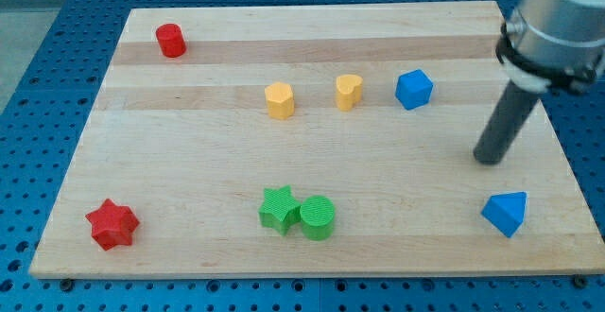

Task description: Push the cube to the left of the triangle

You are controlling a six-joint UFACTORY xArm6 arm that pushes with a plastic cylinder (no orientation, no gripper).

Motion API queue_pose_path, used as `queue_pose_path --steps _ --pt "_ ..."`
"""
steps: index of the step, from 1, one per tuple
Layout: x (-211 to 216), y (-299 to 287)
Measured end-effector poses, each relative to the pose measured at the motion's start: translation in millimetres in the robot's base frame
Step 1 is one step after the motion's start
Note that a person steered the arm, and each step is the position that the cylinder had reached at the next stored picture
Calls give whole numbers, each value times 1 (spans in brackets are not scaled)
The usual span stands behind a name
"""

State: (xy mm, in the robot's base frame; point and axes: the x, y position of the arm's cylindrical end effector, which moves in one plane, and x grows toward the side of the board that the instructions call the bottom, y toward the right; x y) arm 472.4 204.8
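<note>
Eight small blocks lie scattered on the pale wooden board (189, 208), which sits on a blue perforated table (38, 85). I carry no pincer at all, so nothing is clenched or grasped; my arm ends in a straight dark rod, and my tip (489, 158) rests on the board toward the right side, touching no block. The blue cube (413, 89) sits on the far right part of the board, to the left of my tip and farther away, with a clear gap between us. The blue triangle (505, 214) lies near the right near corner, just nearer than my tip and slightly to its right, also apart from it. The cube and the triangle are well apart, the cube being farther back and more to the left. Left of the cube, in the same far row, stand a yellow heart-shaped block (348, 92) and a yellow block (279, 99) with a rounded, many-sided outline, side by side but not touching. A red cylinder (171, 40) stands at the far left corner. Along the near edge, a green star (279, 208) touches a green cylinder (318, 217) on its right, and a red star (112, 223) lies by the near left corner.
</note>
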Motion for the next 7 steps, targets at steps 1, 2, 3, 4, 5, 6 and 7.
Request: queue_pose_path --steps 1,2,3,4,5,6,7 --pt "-63 8" --pt "-131 -9" --pt "-166 -64" --pt "-169 -65" --pt "-144 -98" --pt "-137 -99" --pt "-128 -98"
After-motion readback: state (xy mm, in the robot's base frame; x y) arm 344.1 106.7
